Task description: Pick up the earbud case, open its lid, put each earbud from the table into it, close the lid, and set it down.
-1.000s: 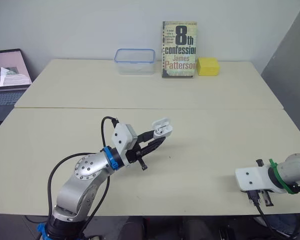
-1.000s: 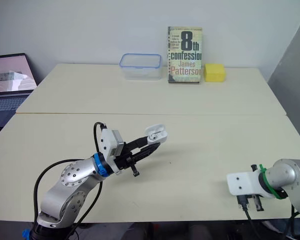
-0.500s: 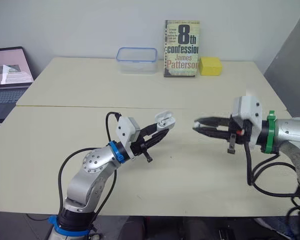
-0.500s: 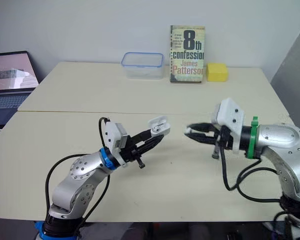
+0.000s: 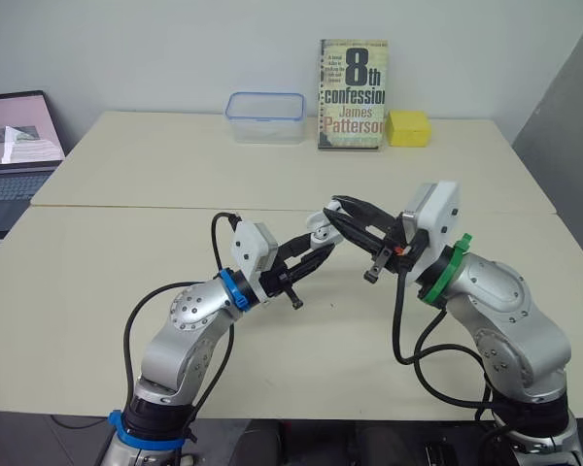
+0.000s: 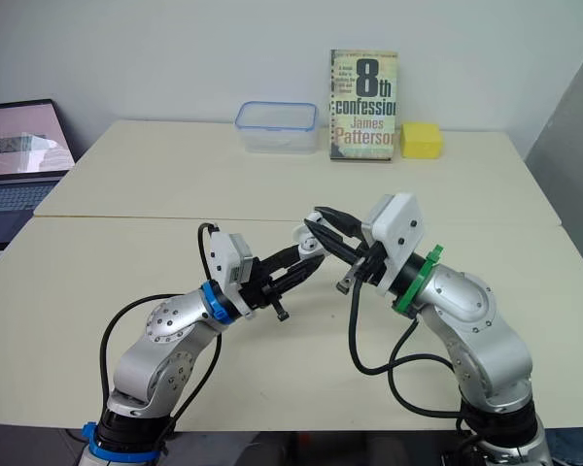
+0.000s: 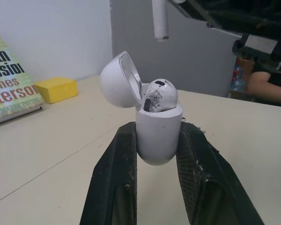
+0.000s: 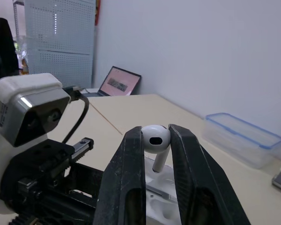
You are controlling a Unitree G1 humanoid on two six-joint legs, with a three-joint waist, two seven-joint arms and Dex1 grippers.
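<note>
1. Earbud case (image 7: 158, 131): white, upright, held off the desk (image 5: 126, 252). Its lid (image 7: 118, 79) is hinged back and open. One earbud (image 7: 160, 95) sits in the case, its head showing above the rim.
2. Left gripper (image 5: 316, 248): its two black fingers (image 7: 117, 178) pinch the case body from both sides, below the rim.
3. Second earbud (image 8: 155, 136): white, stem pointing down, just above the open case and not yet inside it.
4. Right gripper (image 5: 340, 212): its fingers (image 8: 126, 187) are closed on the head of the second earbud, with the tips just above the case.
5. Clear box (image 5: 264, 116): blue rim, on the desk well behind the case. Whether anything is in it, I cannot tell.
6. Book (image 5: 351, 93): standing upright, cover facing forward, well behind the case.
7. Yellow block (image 5: 407, 127): well behind the case and to its right.
8. Laptop (image 5: 15, 146): open, far to the left of the case.
</note>
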